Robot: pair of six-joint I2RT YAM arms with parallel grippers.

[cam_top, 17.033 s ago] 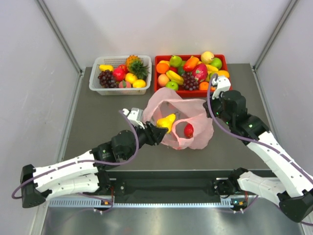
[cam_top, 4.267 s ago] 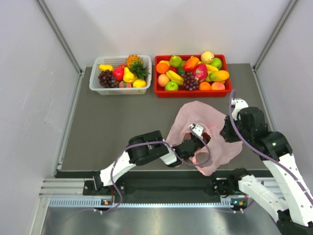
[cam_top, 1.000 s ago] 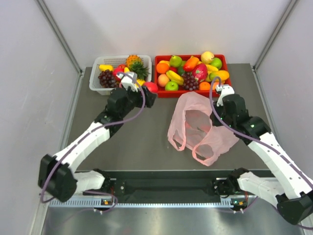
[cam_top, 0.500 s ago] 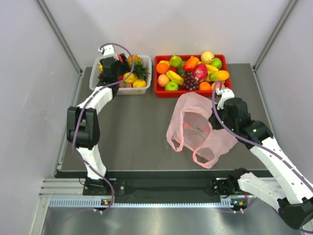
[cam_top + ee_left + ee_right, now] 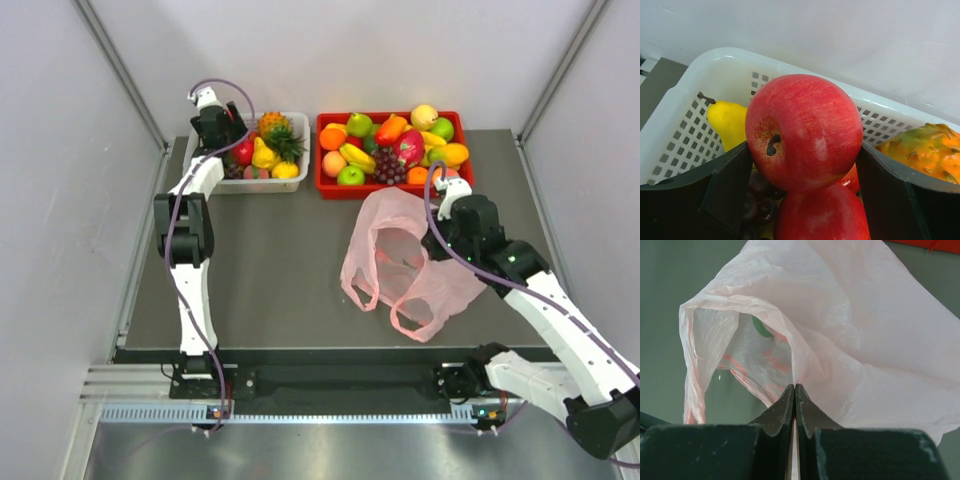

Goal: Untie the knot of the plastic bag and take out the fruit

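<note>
L: my left gripper [image 5: 804, 167] is clamped on a red apple [image 5: 805, 125] over the white basket [image 5: 715, 62], ready to release | R: my right gripper [image 5: 795, 401] pinches the plastic bag [image 5: 865, 340] rim, propping its mouth open, mid-table [image 5: 260, 270].

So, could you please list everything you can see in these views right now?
table: one, dark grey, under everything.
plastic bag: one, pink, mouth open, lying on the table's right half.
white basket: one, white, far left of the table.
basket fruit: several, yellow, red, purple, plus a pineapple, in the basket.
red apple: one, red, held just above the basket fruit.
red tray: one, red, far edge, beside the basket.
tray fruit: many, mixed colours, filling the tray.
left gripper: one, black, shut on the apple.
right gripper: one, black, pinching the bag's rim.
</note>
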